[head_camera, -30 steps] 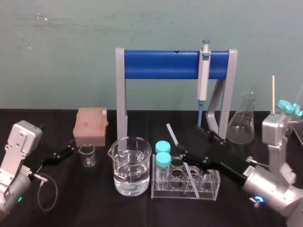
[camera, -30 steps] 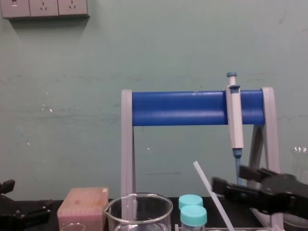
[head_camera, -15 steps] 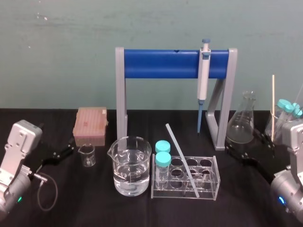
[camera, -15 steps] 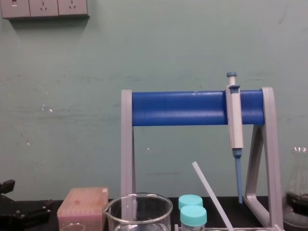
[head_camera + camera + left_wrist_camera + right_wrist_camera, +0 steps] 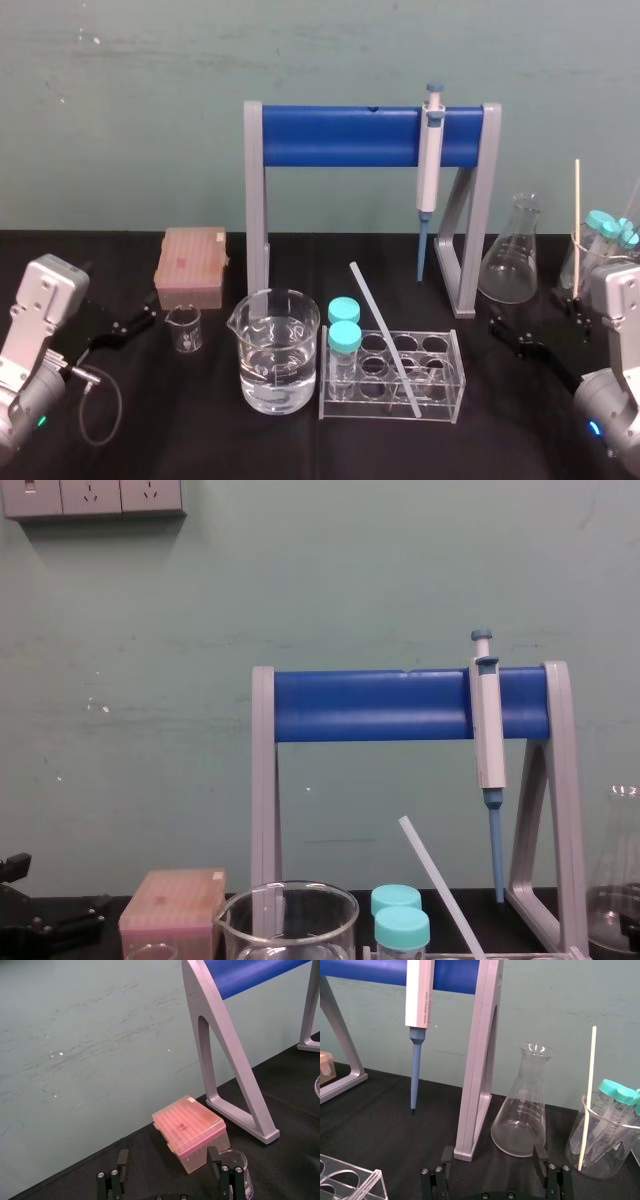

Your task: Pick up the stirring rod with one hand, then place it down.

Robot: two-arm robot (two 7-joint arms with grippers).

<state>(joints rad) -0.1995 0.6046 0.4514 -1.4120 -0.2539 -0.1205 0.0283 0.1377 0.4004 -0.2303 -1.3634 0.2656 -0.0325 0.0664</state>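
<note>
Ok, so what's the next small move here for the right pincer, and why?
Probably just let the right pincer finish settling off to the right, open. It has drawn back from the stirring rod, which leans free in the clear rack, so the put-down looks done. The left pincer is parked open at the left.

Silver-grey boxy wrist housings [image 5: 45, 300], black two-fingered left tool [image 5: 168, 1159] and right tool [image 5: 494, 1154], silver screws [image 5: 438, 1169], looped black cable [image 5: 119, 403]
</note>
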